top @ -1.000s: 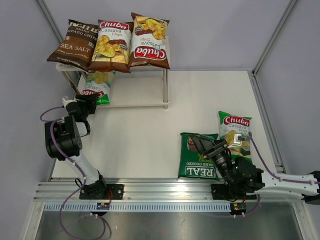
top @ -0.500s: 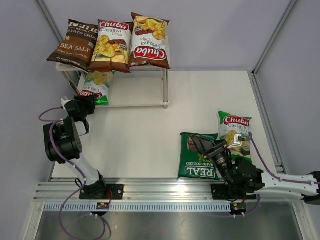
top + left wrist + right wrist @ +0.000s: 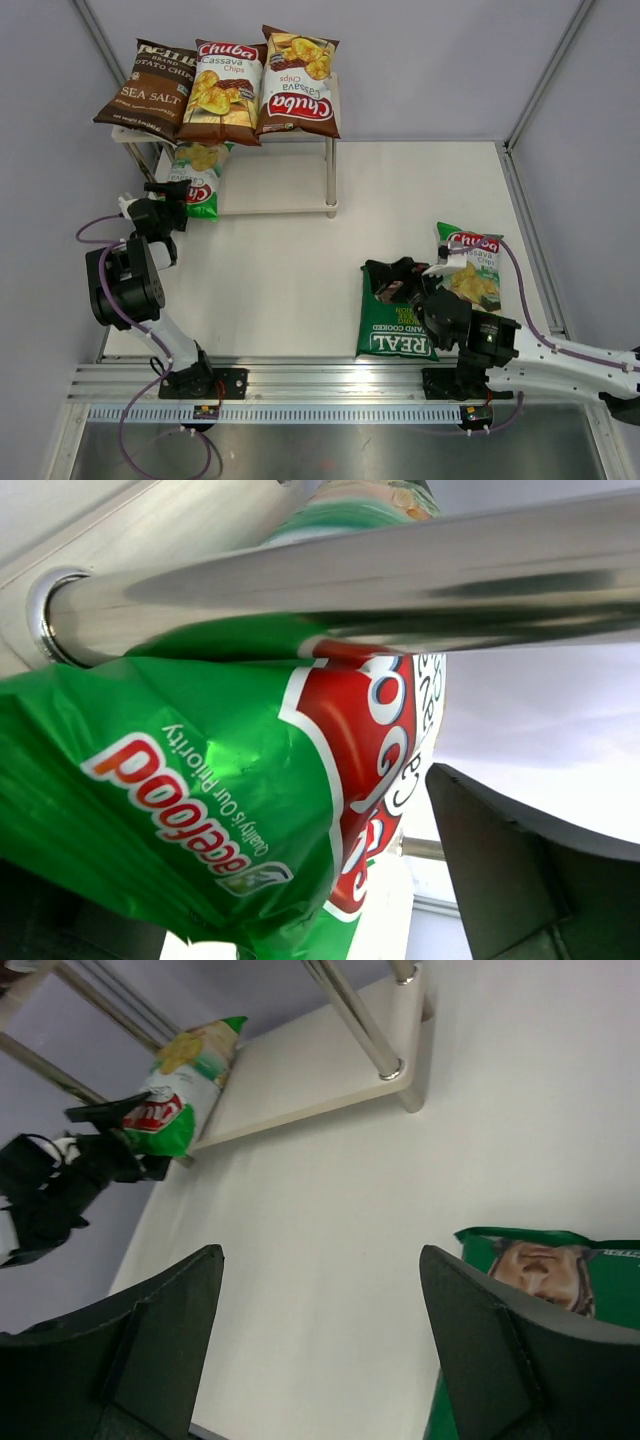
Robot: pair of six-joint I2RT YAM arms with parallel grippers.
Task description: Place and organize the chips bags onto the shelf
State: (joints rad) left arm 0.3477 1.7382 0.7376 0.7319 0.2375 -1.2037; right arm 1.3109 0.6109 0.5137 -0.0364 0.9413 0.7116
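Three bags are laid side by side across the top of the shelf (image 3: 275, 185): the Sea Salt bag (image 3: 145, 88) at the left and two brown Chubas (image 3: 222, 90) to its right, the far-right one turned upside down. On the lower level, at its left end, the shelved green Chuba (image 3: 195, 168) is lying with its near end poking past the front edge. The left gripper (image 3: 178, 204) is held at that end with its jaws released and its fingers spread either side of the bag. In the left wrist view one finger (image 3: 520, 870) is seen clear of the foil (the other is only a dark blur at the bottom corner), and a shelf leg (image 3: 350, 590) is seen crossing just above the bag.

The REAL bag (image 3: 395, 325) and the loose green Chuba (image 3: 475, 248) are found on the table (image 3: 300, 290) at the right, close beside each other and well apart from the shelf. The right gripper (image 3: 398, 272) is poised over the REAL bag's far edge. Its jaws are spread wide and nothing is held between them. Part of the loose green Chuba is hidden by the right arm.
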